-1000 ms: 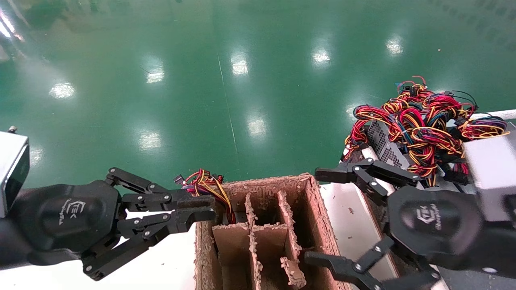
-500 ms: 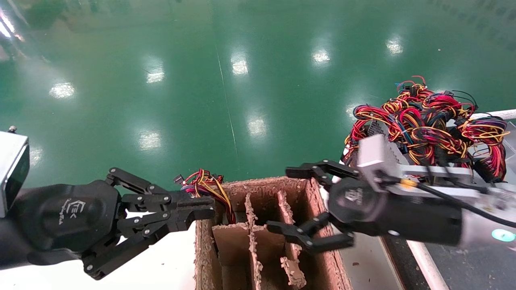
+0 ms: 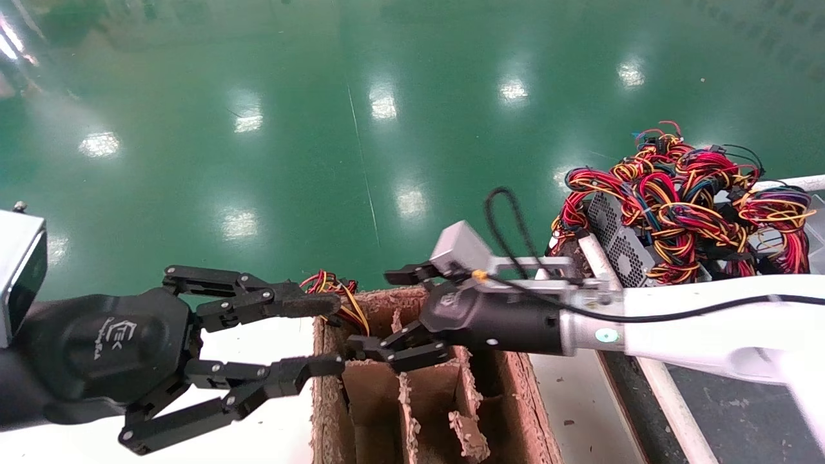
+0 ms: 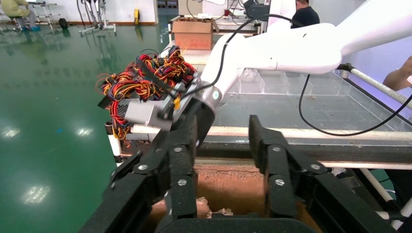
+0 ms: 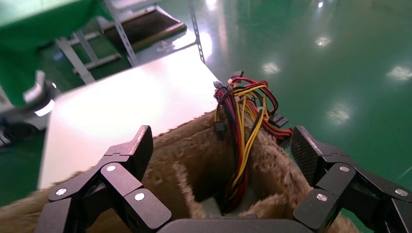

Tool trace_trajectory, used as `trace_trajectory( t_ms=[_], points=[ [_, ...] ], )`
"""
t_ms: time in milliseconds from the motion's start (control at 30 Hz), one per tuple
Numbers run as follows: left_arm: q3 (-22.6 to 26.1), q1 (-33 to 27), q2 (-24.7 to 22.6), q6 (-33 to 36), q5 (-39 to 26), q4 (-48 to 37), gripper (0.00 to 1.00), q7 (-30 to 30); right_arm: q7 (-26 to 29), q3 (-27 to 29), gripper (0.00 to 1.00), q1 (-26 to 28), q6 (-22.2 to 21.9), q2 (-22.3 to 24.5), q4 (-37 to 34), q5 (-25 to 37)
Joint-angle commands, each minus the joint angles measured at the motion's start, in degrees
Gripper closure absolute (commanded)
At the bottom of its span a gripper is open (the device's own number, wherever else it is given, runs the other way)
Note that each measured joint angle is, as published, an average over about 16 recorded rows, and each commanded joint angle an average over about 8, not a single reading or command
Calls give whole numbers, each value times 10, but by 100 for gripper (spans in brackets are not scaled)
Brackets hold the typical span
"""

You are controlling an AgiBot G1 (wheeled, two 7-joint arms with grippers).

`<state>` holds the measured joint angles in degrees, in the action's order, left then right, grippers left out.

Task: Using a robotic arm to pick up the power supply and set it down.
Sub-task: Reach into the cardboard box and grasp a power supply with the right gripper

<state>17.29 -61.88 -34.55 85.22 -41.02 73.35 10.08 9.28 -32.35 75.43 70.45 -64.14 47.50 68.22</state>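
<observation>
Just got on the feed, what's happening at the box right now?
The right gripper is open over the far-left cell of the cardboard divider box, where a wire bundle sticks up out of the cell. The left gripper is open beside the box's left wall. Neither holds anything. More wired power supplies are heaped to the right.

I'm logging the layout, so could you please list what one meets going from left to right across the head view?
Black left gripper, fingers open → brown cardboard divider box with the black right gripper open over it → white right arm → grey metal power supplies under tangled red and yellow wires.
</observation>
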Motion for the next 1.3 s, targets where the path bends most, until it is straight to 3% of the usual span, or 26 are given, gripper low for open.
trace_trajectory(
  t_ms=[33, 67, 500, 967, 1300],
  points=[
    [0, 0, 0, 0, 0, 0, 0, 0, -15, -7, 96, 8, -8, -21, -22, 12],
    [0, 0, 0, 0, 0, 0, 0, 0, -21, -8, 100, 10, -12, -28, -28, 15],
    [0, 0, 0, 0, 0, 0, 0, 0, -56, -19, 100, 23, -52, -88, -82, 36],
    [1, 0, 0, 0, 1, 0, 0, 0, -69, -32, 100, 29, -80, -123, -132, 48],
    [1, 0, 0, 0, 1, 0, 0, -1, -81, -36, 100, 20, -88, -123, -129, 25]
  ],
)
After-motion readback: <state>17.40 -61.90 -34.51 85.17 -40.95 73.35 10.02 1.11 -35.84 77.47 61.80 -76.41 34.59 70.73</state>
